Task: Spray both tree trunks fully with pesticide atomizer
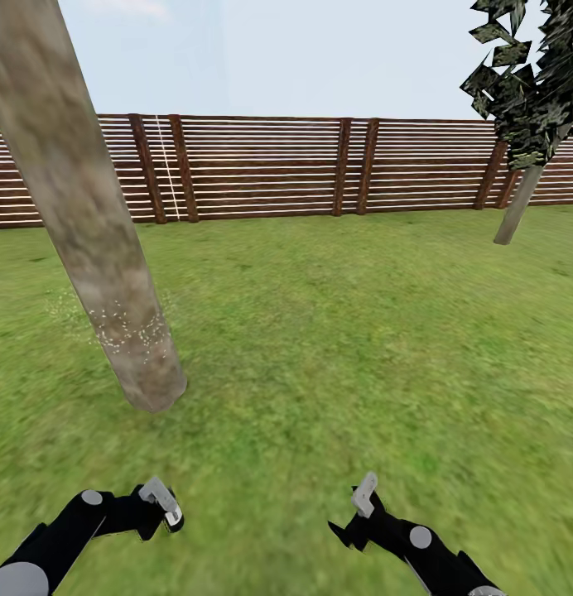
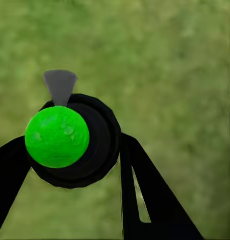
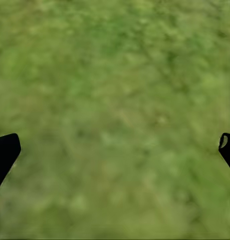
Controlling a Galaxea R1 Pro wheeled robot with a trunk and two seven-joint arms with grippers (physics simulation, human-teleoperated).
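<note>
Near trunk: the thick pale grey-brown tree trunk with mottled bark (image 1: pixel 88 215) leans across the left of the head view and meets the green lawn (image 1: pixel 336 331) just ahead of the left arm. A band of tiny whitish pesticide specks (image 1: pixel 125 329) clings to its lower part only, so this trunk looks partly covered, with bare bark above.

Left gripper: the left gripper (image 2: pixel 75 150) hangs low over the grass near the trunk's foot. Its black fingers (image 2: pixel 149 200) are clenched round a black round-bodied bottle with a small grey nozzle and a bright green disc facing the wrist camera (image 2: pixel 70 142). This I take for the pesticide atomizer, though no red top or white label is visible from this angle. Being carried low and pointing at the lawn, it seems at rest between sprays and not aimed at bark.

Fence: the reddish-brown horizontal-slat wooden fence (image 1: pixel 270 165) closes the garden behind, well apart from the robot.

Right gripper: the right gripper (image 3: pixel 115 150) hovers over bare grass, its fingertips (image 3: pixel 5 152) spread wide and released, grasping nothing. It is probably just kept out of the way.

Far tree: the second tree with a slim-looking pale trunk and dark green blocky leaves (image 1: pixel 518 203) stands near the fence at the right. I can make out no specks on it, so it likely remains to be sprayed.
</note>
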